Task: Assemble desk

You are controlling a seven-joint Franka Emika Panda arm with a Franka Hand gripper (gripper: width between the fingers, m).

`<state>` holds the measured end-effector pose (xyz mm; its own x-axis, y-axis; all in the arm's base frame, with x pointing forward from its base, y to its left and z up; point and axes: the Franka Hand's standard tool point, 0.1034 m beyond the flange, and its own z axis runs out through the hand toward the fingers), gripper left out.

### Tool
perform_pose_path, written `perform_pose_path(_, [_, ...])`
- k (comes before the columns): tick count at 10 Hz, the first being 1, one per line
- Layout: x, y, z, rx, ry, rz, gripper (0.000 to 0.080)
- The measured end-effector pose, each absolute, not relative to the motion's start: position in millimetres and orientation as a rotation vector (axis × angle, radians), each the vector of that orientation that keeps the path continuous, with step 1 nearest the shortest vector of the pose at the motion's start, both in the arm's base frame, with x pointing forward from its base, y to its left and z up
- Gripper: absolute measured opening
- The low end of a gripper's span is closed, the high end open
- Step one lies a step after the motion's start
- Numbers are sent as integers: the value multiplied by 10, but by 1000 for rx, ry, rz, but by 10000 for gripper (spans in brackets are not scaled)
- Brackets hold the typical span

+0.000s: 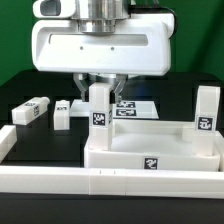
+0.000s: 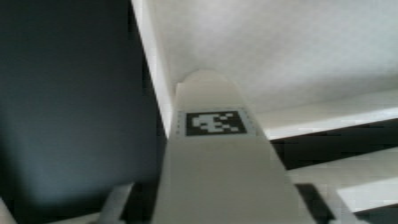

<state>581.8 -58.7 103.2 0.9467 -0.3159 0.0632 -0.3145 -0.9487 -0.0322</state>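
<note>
The gripper [image 1: 100, 87] clasps 1 upright leg [image 1: 98, 112] directly beneath it, long axis vertical, at the tabletop [image 1: 150, 160] corner.

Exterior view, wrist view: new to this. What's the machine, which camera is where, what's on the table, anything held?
One Franka robot arm; its two-finger end effector hangs over the work. Exterior view: a camera off the arm. Wrist view: a camera on the wrist. On the black table: a white tray-like tabletop with two upright legs, the middle leg under the end effector, the other leg at the exterior view's right; two loose legs; the marker board. The end effector grips the middle leg.
</note>
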Motion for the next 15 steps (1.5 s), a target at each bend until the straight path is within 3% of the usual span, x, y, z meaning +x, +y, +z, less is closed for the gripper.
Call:
perform_pose_path(4, [5802, -697, 1042, -3018, 842, -107, 296])
perform_pose_path(5, [5803, -717, 1046, -3015, 854, -110, 383])
perform_pose_path(6, [5804, -704, 1044, -3015, 849, -110, 383])
perform_pose_path(7, [5804, -703, 1044, -3016, 848, -110, 522])
perform_pose_path(8, [5805, -704, 1048, -3016, 846, -110, 609])
perform_pose_path(12, [5577, -427, 1253, -2910, 1066, -82, 647])
perform_pose_path(15, [5465, -129, 1186, -2875, 1154, -55, 648])
